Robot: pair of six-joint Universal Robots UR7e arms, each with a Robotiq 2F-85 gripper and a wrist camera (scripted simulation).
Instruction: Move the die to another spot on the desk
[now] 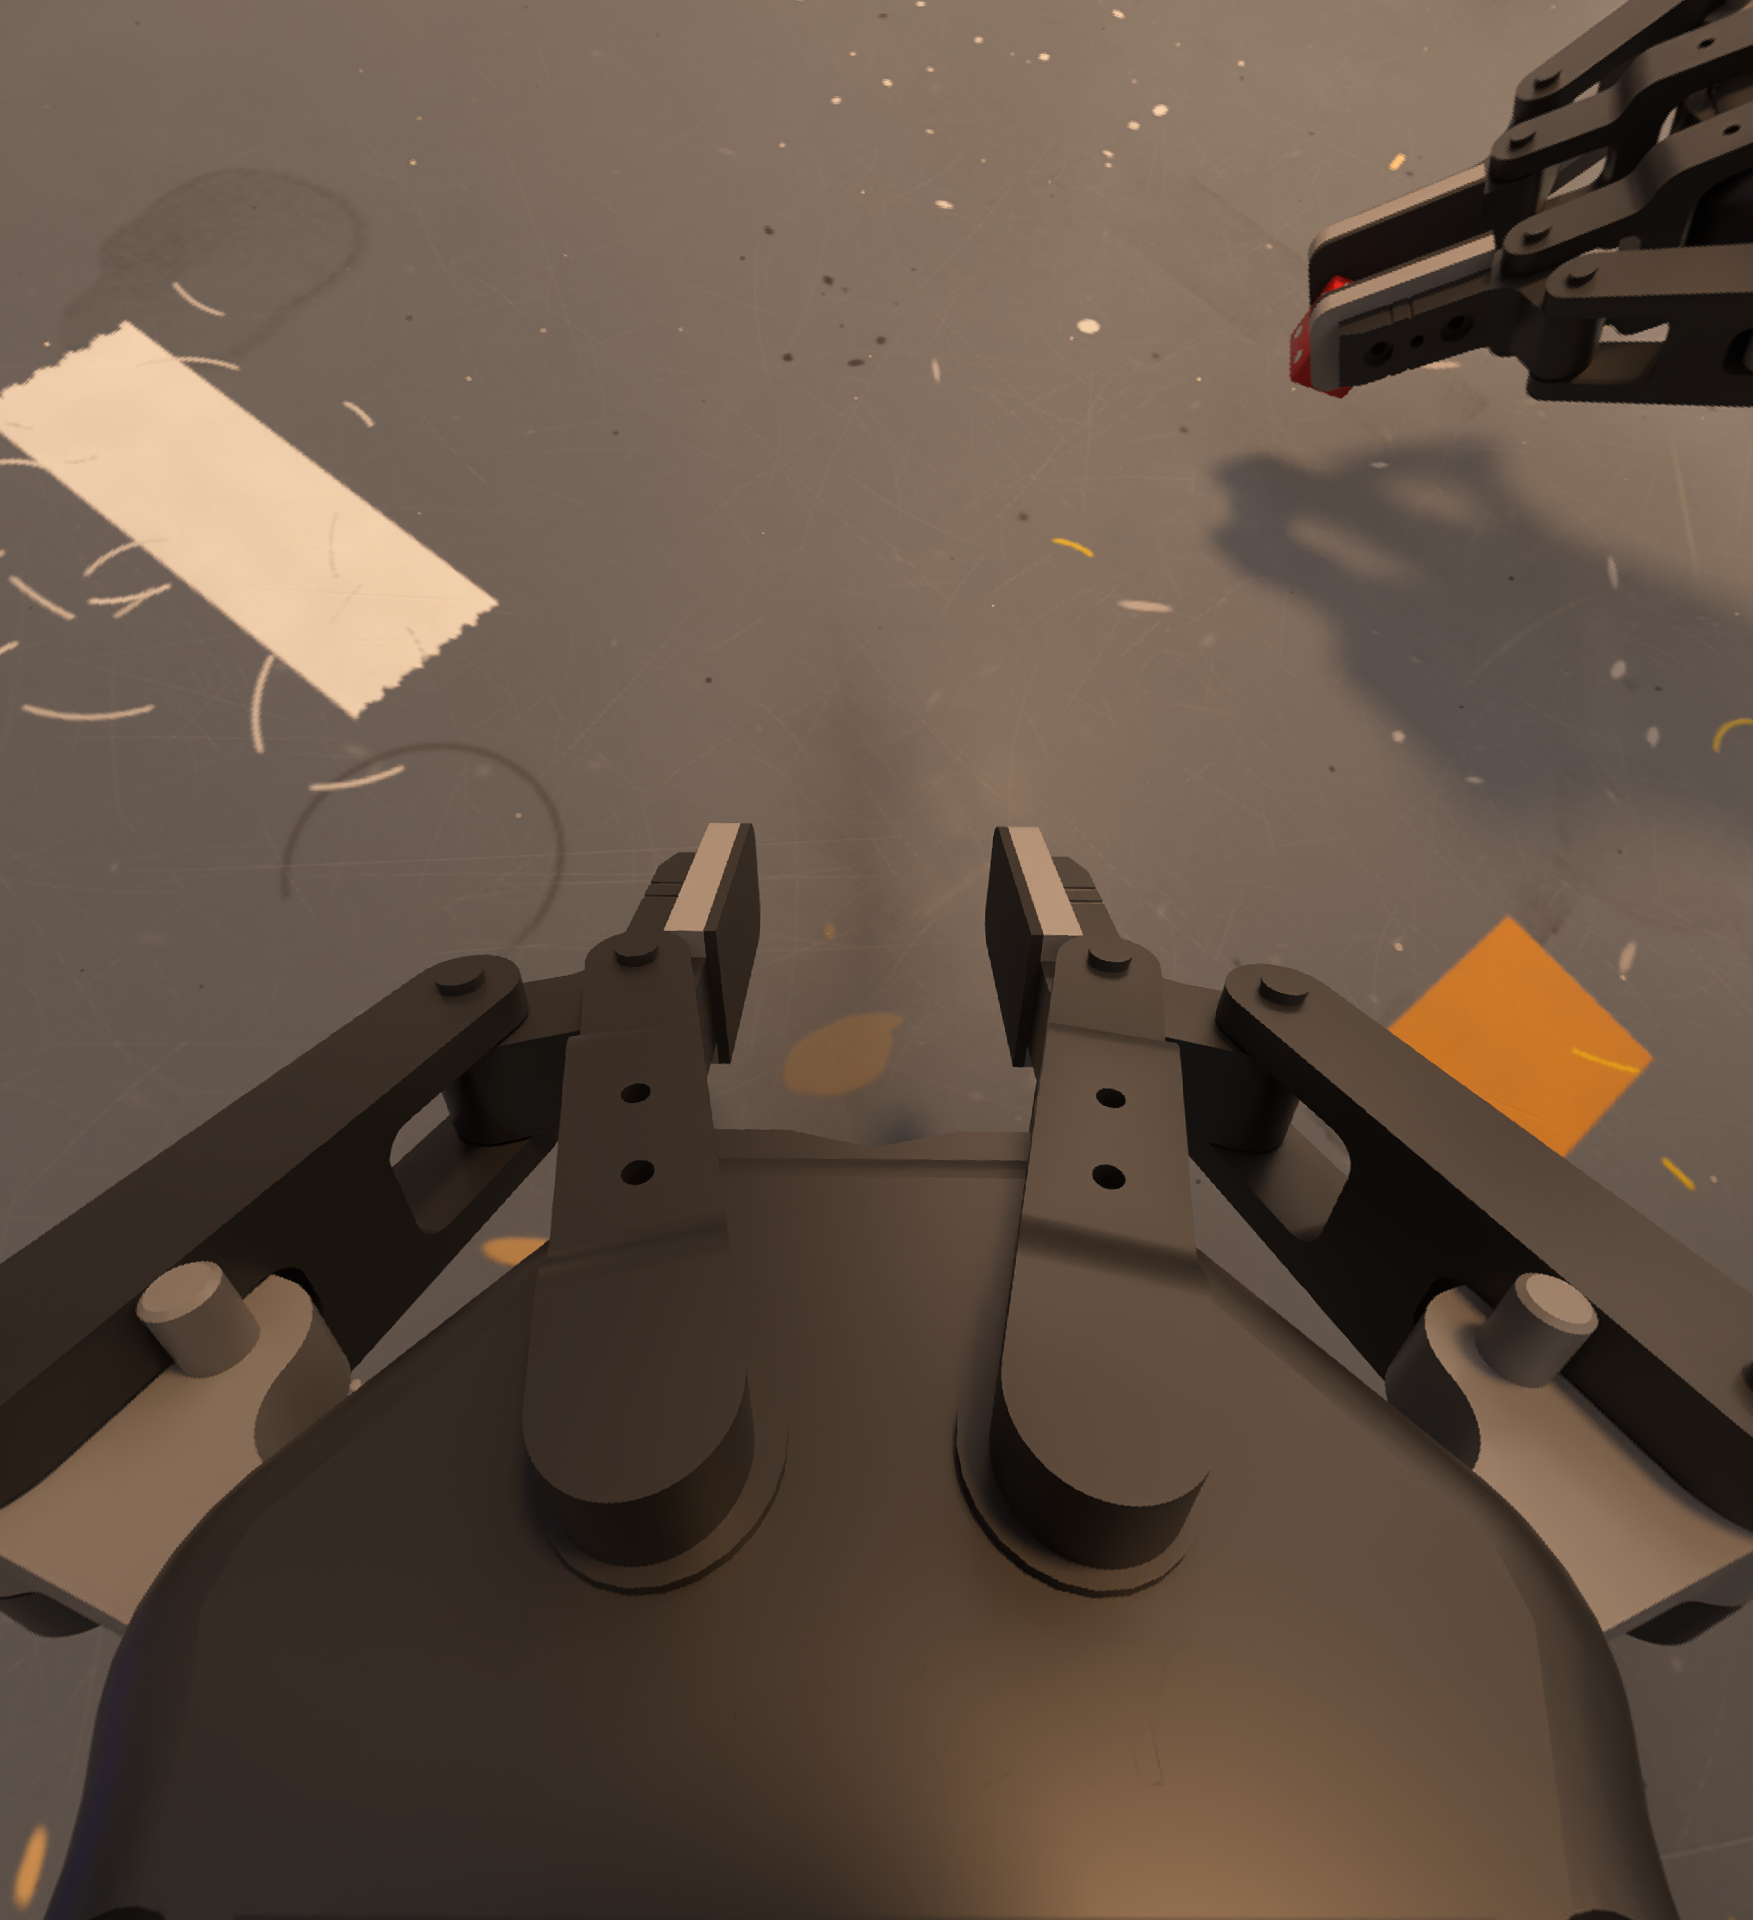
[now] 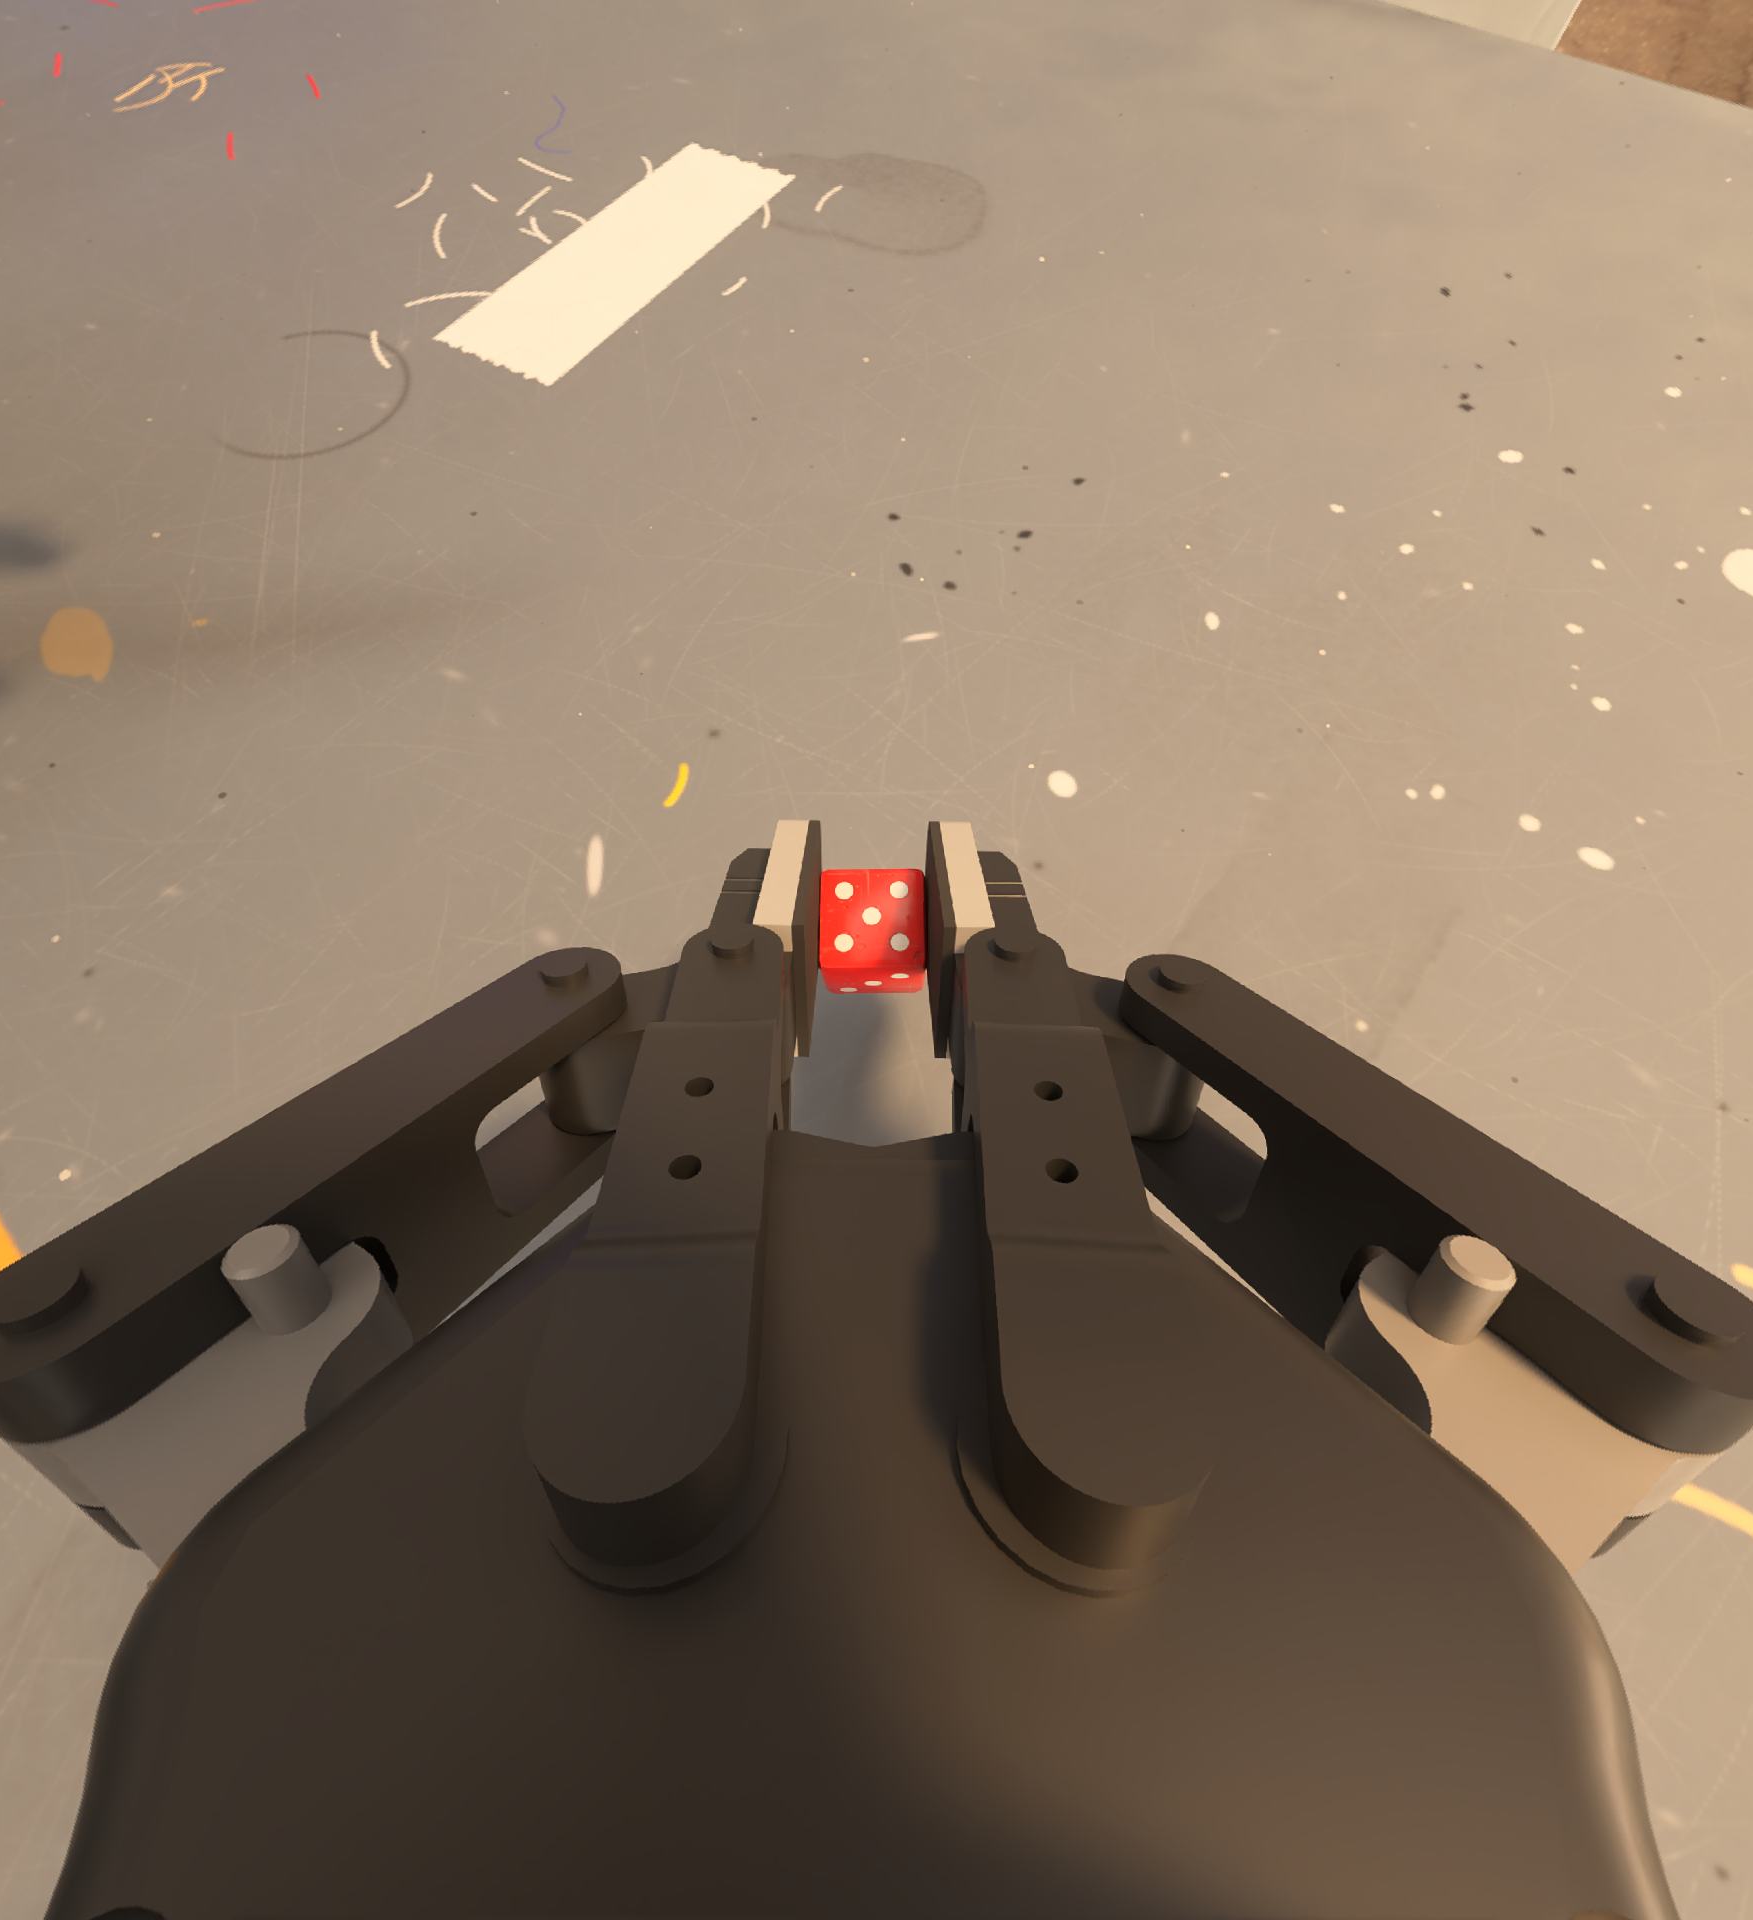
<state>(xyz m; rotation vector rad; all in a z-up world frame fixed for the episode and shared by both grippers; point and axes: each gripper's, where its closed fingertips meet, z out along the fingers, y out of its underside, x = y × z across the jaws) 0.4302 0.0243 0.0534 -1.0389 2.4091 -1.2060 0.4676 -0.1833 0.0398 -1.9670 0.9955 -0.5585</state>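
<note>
A small red die (image 2: 872, 928) with white pips sits between the pads of my right gripper (image 2: 872, 904), which is shut on it. In the left wrist view the right gripper (image 1: 1319, 322) shows at the upper right, held above the grey desk (image 1: 851, 520) with its shadow below, and a red edge of the die (image 1: 1301, 358) peeks out at its fingertips. My left gripper (image 1: 872, 914) is open and empty over the desk, well to the left of the die.
A strip of pale tape (image 1: 228, 514) lies on the desk at the left; it also shows in the right wrist view (image 2: 614, 265). An orange square patch (image 1: 1521, 1034) lies beside the left gripper. Paint specks and scratches cover the desk. The desk's far edge (image 2: 1682, 94) shows top right.
</note>
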